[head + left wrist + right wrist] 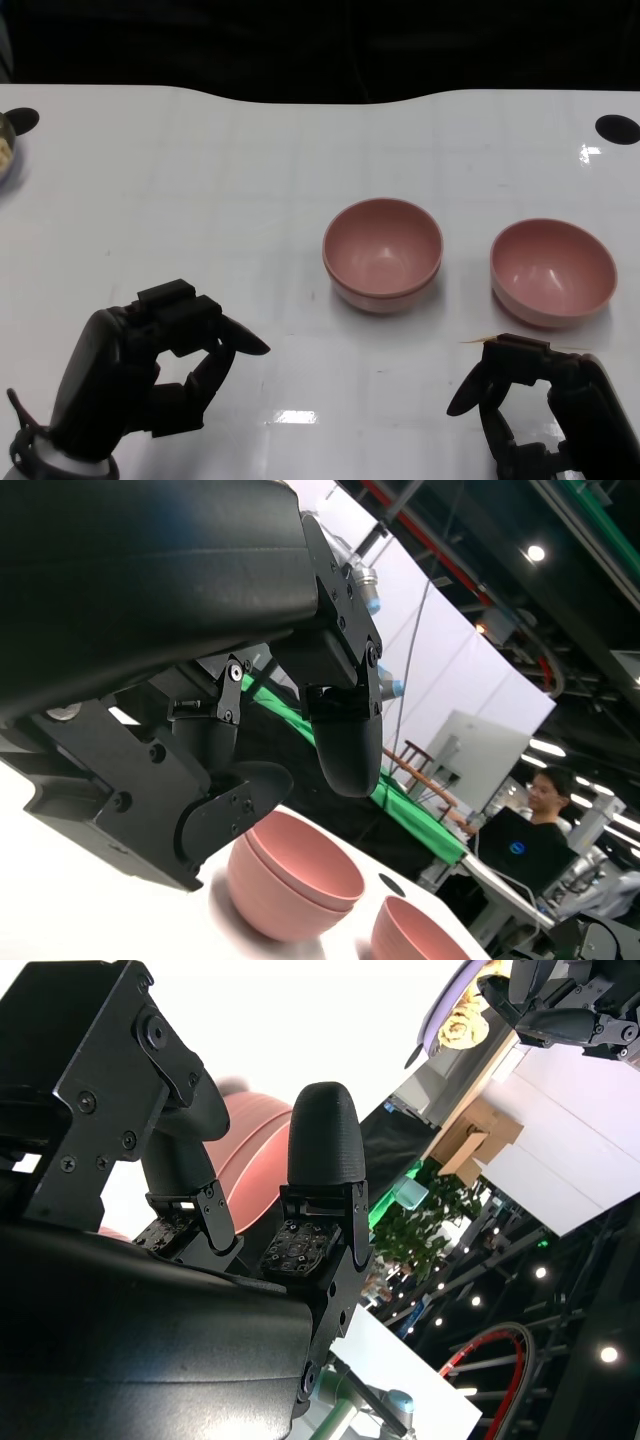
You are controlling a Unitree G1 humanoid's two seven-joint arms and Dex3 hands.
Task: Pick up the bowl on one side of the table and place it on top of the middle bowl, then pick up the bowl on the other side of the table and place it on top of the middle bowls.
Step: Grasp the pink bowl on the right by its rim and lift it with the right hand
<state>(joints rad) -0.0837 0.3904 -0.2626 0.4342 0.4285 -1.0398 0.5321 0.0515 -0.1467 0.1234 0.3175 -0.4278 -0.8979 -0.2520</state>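
Two pink bowls sit nested as one stack [382, 255] near the middle of the white table [200, 200], the upper bowl's rim riding just above the lower one's; a single pink bowl [552, 272] stands apart to its right, upright, just beyond my right hand. My left wrist camera catches the stack [293, 877] from the side, with the single bowl [420, 932] behind it. My right hand [545, 410] hovers at the near edge just in front of that lone bowl, fingers curled loosely with space between them, holding nothing and not touching the rim. My left hand [140, 375] rests well to the left of the stack, thumb and fingers bent toward each other but apart, likewise empty. At the table's far corners lie two black round marks, one at right [617, 129]. A person [545, 800] stands behind a laptop in my left wrist view.
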